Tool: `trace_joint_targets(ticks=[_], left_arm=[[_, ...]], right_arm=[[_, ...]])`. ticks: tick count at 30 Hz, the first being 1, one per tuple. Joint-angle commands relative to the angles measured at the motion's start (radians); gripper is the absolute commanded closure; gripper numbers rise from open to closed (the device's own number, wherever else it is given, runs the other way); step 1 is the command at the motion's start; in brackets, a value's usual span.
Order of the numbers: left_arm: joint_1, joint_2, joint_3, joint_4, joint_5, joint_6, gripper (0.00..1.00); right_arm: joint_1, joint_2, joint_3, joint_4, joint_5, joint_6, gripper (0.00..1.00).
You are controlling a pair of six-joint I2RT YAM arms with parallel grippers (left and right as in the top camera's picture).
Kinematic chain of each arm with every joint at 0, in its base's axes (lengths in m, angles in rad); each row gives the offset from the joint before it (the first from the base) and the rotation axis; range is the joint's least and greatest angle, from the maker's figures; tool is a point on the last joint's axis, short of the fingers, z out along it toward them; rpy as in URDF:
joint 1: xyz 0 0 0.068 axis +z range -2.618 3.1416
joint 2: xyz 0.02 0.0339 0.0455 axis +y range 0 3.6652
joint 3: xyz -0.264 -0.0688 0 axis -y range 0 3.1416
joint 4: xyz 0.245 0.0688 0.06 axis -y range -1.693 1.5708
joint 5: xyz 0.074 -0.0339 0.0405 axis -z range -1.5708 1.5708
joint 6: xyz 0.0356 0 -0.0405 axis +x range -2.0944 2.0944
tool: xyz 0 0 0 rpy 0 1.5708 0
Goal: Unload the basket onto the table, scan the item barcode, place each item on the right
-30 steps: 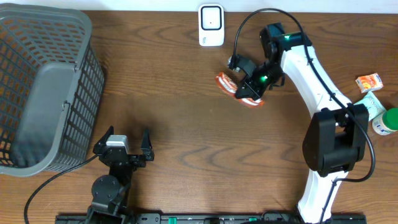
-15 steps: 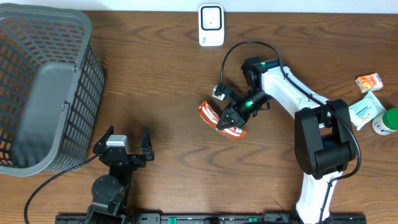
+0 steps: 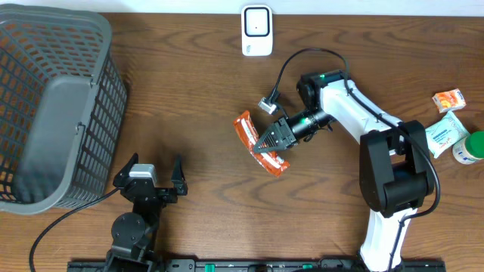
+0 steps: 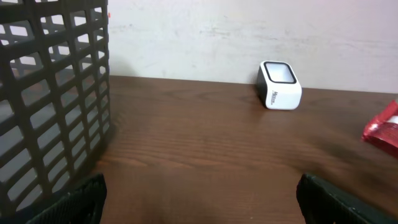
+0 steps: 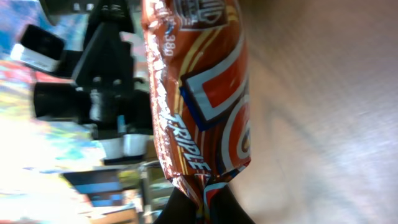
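Overhead: the right tool [image 3: 268, 141] is clamped on a snack packet [image 3: 246, 128] near the centre of the desk [image 3: 197, 98]; the scanner [image 3: 257, 31] stands at 12 o'clock. Left wrist: the left tool [image 4: 208, 202] is spread apart. Right wrist: no barcode shows. I judge the carry to the scanner is in hand; next, turn the barcode toward it.

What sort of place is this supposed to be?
Probably a mock shop checkout: a small white barcode scanner, a grey plastic mesh basket, and an orange snack packet pinched by the right gripper.
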State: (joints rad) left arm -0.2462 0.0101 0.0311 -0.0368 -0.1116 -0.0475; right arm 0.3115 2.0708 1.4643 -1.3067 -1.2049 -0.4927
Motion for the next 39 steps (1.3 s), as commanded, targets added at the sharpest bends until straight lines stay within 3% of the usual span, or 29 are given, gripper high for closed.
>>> trace_joint_targets(ticks=[1,8,15,17,18,20,22,31,38,39], left_arm=[[-0.004,-0.006,-0.027,-0.022,-0.020,0.013,0.02],[-0.004,-0.006,-0.027,-0.022,-0.020,0.013,0.02],[-0.004,-0.006,-0.027,-0.022,-0.020,0.013,0.02],[-0.004,-0.006,-0.027,-0.022,-0.020,0.013,0.02],[-0.004,-0.006,-0.027,-0.022,-0.020,0.013,0.02],[-0.004,-0.006,-0.027,-0.022,-0.020,0.013,0.02],[-0.004,-0.006,-0.027,-0.022,-0.020,0.013,0.02],[-0.004,-0.006,-0.027,-0.022,-0.020,0.013,0.02],[-0.004,-0.006,-0.027,-0.022,-0.020,0.013,0.02],[-0.004,-0.006,-0.027,-0.022,-0.020,0.013,0.02]], right_arm=[[0.008,-0.018,0.011,-0.111,-0.076,-0.023,0.99],[0.005,-0.032,0.011,-0.342,-0.077,-0.278,0.98],[0.005,-0.254,0.030,-0.296,-0.007,-0.284,0.98],[0.006,-0.336,0.037,-0.177,0.097,-0.134,0.98],[0.015,-0.407,0.037,-0.002,0.317,0.146,0.99],[0.059,-0.488,0.037,0.186,0.765,0.437,0.99],[0.122,-0.518,0.037,0.328,1.020,0.440,0.99],[0.204,-0.357,0.037,0.691,1.490,0.230,0.99],[0.191,-0.190,0.037,1.092,1.621,0.023,0.99],[0.191,-0.148,0.037,1.208,1.662,-0.056,0.99]])
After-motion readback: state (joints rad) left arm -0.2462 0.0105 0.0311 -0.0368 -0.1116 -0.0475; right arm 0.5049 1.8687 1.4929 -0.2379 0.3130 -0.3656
